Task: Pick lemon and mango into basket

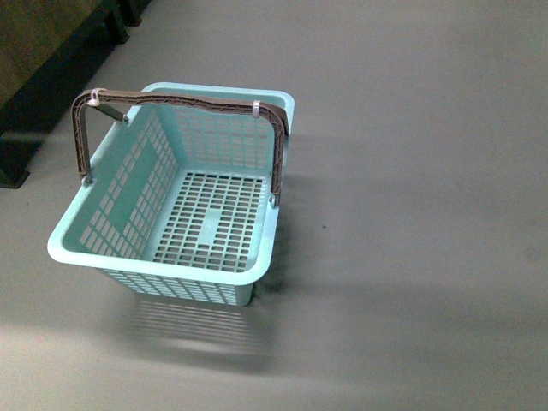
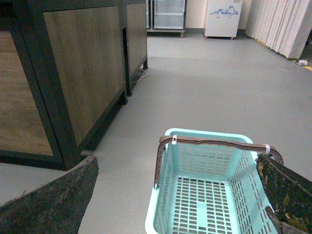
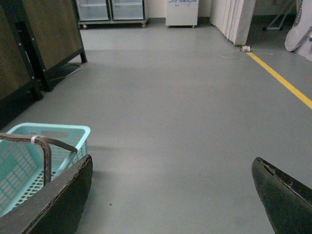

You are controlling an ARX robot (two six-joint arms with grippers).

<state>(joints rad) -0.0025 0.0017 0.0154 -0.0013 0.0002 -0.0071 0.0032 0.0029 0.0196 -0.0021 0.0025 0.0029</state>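
A light turquoise basket (image 1: 81, 248) with slotted sides and brown handles stands empty on the grey floor. It also shows in the left wrist view as the basket (image 2: 161, 204) and at the edge of the right wrist view as the basket (image 3: 68, 130). My left gripper (image 2: 180, 200) hangs open short of the basket with nothing between its fingers. My right gripper (image 3: 173, 195) is open over bare floor beside the basket. The lemon and the mango are out of view. Neither arm shows in the front view.
Dark-framed wooden cabinets (image 2: 83, 63) stand on the basket's left, also seen at the front view's corner as cabinets (image 1: 34, 51). Far off are glass-door fridges (image 3: 111, 9), a white chest (image 2: 223, 18), curtains (image 2: 282, 24) and a yellow floor line (image 3: 282, 80).
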